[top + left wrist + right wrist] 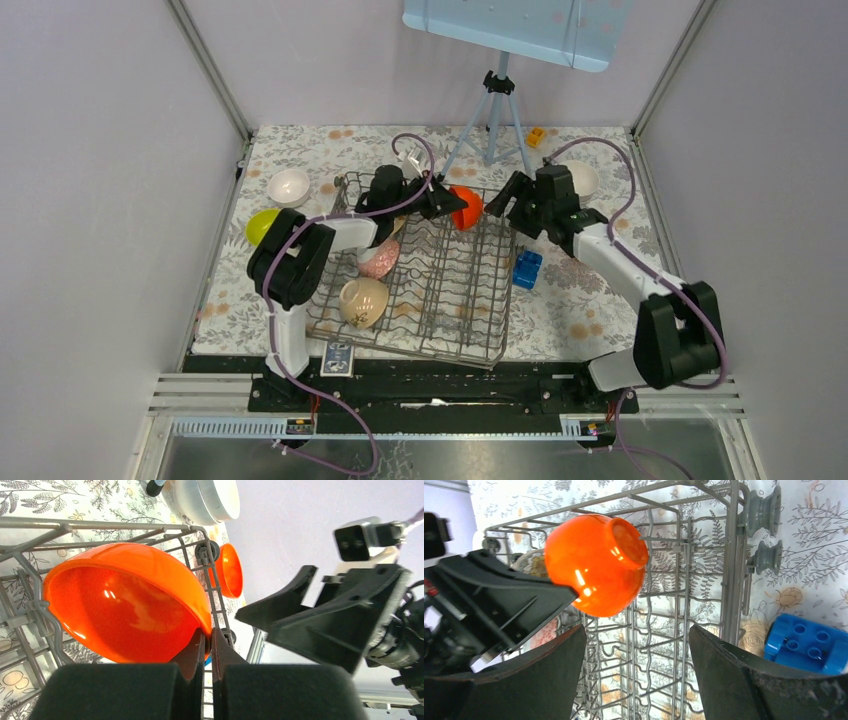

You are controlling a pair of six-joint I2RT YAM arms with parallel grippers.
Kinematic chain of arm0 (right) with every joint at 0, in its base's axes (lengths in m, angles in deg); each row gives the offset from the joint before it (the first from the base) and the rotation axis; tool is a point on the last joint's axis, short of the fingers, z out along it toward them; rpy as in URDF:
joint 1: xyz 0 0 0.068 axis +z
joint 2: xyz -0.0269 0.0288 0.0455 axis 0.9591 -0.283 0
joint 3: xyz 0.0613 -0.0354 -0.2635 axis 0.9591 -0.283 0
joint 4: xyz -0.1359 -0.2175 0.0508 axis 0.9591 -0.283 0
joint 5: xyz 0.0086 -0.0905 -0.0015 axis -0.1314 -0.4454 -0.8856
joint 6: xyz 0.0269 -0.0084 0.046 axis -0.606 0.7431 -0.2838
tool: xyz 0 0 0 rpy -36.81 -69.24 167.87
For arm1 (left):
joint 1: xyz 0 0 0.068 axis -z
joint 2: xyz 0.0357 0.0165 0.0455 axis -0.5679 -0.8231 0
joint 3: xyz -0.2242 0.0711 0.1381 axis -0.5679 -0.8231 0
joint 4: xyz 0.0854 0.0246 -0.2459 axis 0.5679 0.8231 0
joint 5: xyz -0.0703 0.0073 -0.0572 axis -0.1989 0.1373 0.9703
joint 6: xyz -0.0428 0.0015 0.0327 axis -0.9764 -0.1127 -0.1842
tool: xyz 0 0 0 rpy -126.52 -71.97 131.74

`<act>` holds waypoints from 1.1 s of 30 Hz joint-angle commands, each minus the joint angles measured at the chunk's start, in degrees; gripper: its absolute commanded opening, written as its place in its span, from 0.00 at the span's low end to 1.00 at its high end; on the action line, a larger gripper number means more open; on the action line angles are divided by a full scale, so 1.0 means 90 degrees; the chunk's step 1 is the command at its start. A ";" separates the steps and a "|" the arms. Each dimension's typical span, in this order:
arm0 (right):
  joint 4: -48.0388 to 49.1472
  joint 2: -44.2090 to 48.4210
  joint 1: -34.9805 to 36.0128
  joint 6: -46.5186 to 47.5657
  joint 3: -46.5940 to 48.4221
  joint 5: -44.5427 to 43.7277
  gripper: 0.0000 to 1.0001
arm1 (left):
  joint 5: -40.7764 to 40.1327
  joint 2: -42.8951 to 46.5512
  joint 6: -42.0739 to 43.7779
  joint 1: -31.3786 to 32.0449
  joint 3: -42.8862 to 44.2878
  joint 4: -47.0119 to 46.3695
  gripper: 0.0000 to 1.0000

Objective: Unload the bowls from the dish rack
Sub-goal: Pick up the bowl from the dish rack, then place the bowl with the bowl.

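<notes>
My left gripper is shut on the rim of an orange-red bowl and holds it over the far end of the grey wire dish rack. In the left wrist view both fingers pinch the bowl's rim at the gripper. My right gripper is open and empty, just right of the bowl; its wrist view shows the bowl ahead of the gripper. A beige bowl and a pink patterned bowl lie in the rack.
A white bowl and a lime-yellow bowl sit on the table left of the rack. A second orange bowl and stacked white bowls stand beyond the rack. A blue block lies right of it. A tripod stands behind.
</notes>
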 commanded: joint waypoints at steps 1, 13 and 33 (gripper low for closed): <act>-0.0427 0.0908 -0.0029 0.0394 -0.0093 -0.0190 0.83 | 0.0350 0.0581 -0.0121 0.0035 -0.0174 -0.0700 0.00; -0.0708 0.2579 -0.0020 0.0874 -0.0687 0.0480 0.86 | 0.0834 0.1195 -0.0666 -0.0031 -0.0718 -0.1800 0.00; -0.3235 0.3720 0.0034 0.1699 0.1913 0.1340 0.87 | -0.1440 0.6099 0.5659 0.1637 -0.0233 0.5385 0.00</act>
